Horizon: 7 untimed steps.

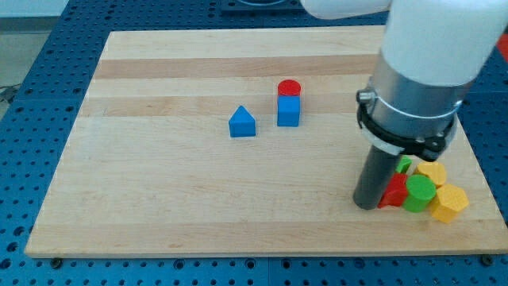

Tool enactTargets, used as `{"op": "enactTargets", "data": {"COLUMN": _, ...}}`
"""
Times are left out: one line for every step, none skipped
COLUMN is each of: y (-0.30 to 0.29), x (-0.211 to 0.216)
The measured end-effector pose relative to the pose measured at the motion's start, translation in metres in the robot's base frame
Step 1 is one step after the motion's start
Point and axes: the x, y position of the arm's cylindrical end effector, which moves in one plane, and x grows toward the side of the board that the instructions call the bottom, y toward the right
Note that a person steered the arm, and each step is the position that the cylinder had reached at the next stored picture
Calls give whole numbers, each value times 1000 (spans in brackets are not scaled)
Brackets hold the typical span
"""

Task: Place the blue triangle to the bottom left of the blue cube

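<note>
The blue triangle [242, 122] lies on the wooden board [159, 183] near the middle, to the left of and slightly below the blue cube [288, 111]. A red cylinder [289, 88] touches the cube's top side. My tip [367, 203] rests on the board at the view's lower right, far to the right of and below both blue blocks, touching the left side of a cluster of blocks.
A cluster at the lower right holds a red block [394, 192], a green cylinder [419, 193], a green block [405, 164] and two yellow blocks [433, 172] [448, 203]. The arm's white and grey body [417, 79] hangs over the board's right side.
</note>
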Motion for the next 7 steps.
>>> {"op": "enactTargets", "data": {"y": 0, "x": 2}}
{"op": "enactTargets", "data": {"y": -23, "x": 3}}
{"op": "enactTargets", "data": {"y": -74, "x": -4}}
{"op": "enactTargets", "data": {"y": -129, "x": -29}}
{"op": "enactTargets", "data": {"y": -175, "x": -61}}
{"op": "enactTargets", "data": {"y": -220, "x": -100}}
{"op": "enactTargets", "data": {"y": -239, "x": -155}}
